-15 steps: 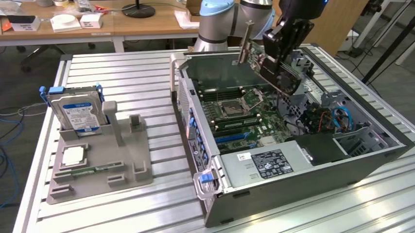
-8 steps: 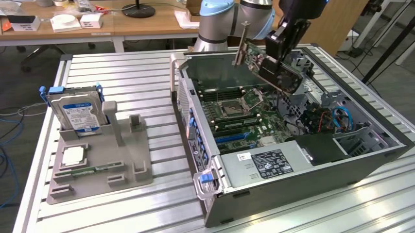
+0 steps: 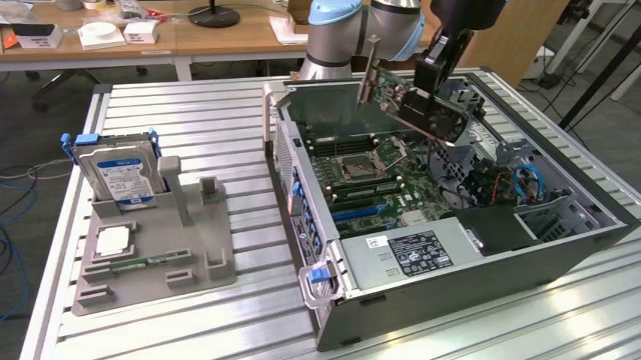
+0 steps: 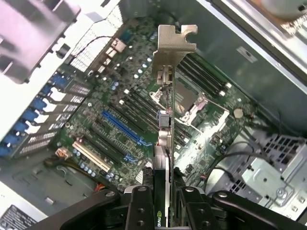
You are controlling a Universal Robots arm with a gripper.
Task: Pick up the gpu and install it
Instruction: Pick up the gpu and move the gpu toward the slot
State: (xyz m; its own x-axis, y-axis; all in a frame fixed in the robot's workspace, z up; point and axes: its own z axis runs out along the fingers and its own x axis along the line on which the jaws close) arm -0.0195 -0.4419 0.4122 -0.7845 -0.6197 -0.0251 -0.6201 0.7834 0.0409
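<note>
Between the gripper's (image 4: 165, 213) clamped jaws: the gpu (image 4: 165, 139), edge-on in wrist view, blue motherboard slot (image 4: 122, 127) to the left of its middle; tilted over the open computer case (image 3: 481, 281) in exterior view.

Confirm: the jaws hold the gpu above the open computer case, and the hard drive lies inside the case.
Wrong about the hard drive: the exterior view shows it standing in the grey holder beside the case. The gripper's jaws do hold the gpu above it.
</note>
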